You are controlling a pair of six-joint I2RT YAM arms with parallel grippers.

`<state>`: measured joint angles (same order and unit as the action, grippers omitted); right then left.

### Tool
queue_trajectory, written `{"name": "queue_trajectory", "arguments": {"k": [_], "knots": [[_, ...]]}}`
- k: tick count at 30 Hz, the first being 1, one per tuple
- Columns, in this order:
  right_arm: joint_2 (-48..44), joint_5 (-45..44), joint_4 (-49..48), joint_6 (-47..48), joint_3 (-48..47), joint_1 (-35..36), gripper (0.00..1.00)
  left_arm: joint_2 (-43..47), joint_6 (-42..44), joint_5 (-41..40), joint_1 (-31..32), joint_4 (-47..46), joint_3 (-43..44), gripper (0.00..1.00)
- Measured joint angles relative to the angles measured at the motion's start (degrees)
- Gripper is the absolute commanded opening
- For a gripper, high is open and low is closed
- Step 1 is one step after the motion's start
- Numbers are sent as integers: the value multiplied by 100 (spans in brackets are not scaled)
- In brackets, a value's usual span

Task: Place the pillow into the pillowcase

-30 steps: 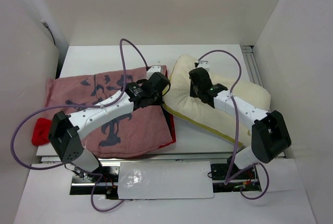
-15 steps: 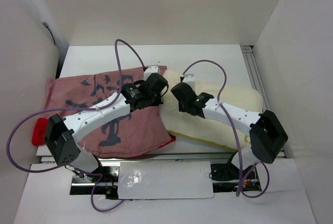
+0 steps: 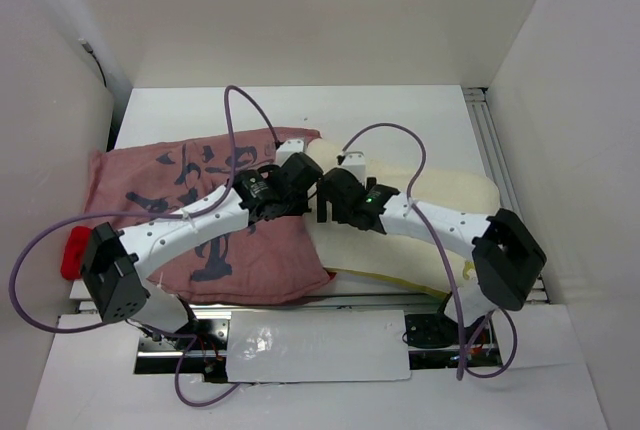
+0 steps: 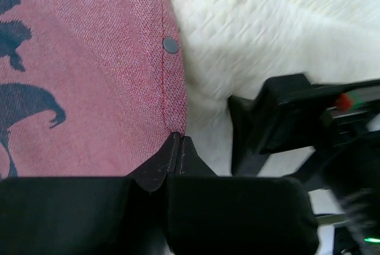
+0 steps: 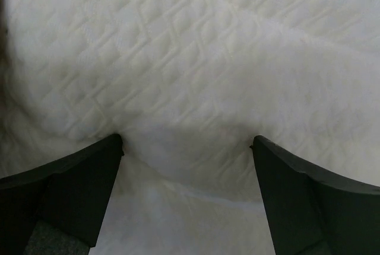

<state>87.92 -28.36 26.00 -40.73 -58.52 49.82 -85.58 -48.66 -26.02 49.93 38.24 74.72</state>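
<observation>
The faded pinkish-red pillowcase (image 3: 170,200) lies flat on the left of the table, dark markings up. My left gripper (image 3: 300,176) is shut on its right hem, and the left wrist view shows the jaws (image 4: 176,140) pinching the stitched edge of the pillowcase (image 4: 89,59) below a dark snap (image 4: 170,44). The cream quilted pillow (image 3: 440,205) lies to the right, its left end meeting that open edge. My right gripper (image 3: 326,193) stands open over the pillow's left end. Its fingertips (image 5: 116,148) are spread wide against the pillow (image 5: 190,59), nothing pinched between them.
A small red object (image 3: 75,250) sits at the table's left edge. An aluminium rail (image 3: 487,140) runs along the right side. White walls enclose the table on three sides. A white plate (image 3: 318,345) covers the front between the arm bases.
The right arm pushed the pillow leftward to the pillowcase's open edge, then its gripper opened and let go. The left gripper kept its hold on the hem, barely shifting.
</observation>
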Motion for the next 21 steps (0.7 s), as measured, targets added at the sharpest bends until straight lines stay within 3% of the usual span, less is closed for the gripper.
{"name": "queue_trajectory", "arguments": {"k": [5,10,17,19,20,21], "knots": [[-494,570,-284,1064,0,-420,100,212,-46,13,120,195,-352,0],[-815,1578,-1360,2223,-55,-1366,100,216,-157,-52,133,332,-431,0],[839,3093,-2079,3473,-1285,-2140,100,101,-297,-376,111,592,13,0],[1193,3580,-2258,3735,-1364,-2162,92,39,-356,-428,61,643,151,0],[1333,3823,-2262,3834,-1388,-2179,82,-4,-398,-437,13,669,216,0],[1486,4094,-2247,3943,-1425,-2190,61,-61,-424,-442,-50,715,293,0]]}}
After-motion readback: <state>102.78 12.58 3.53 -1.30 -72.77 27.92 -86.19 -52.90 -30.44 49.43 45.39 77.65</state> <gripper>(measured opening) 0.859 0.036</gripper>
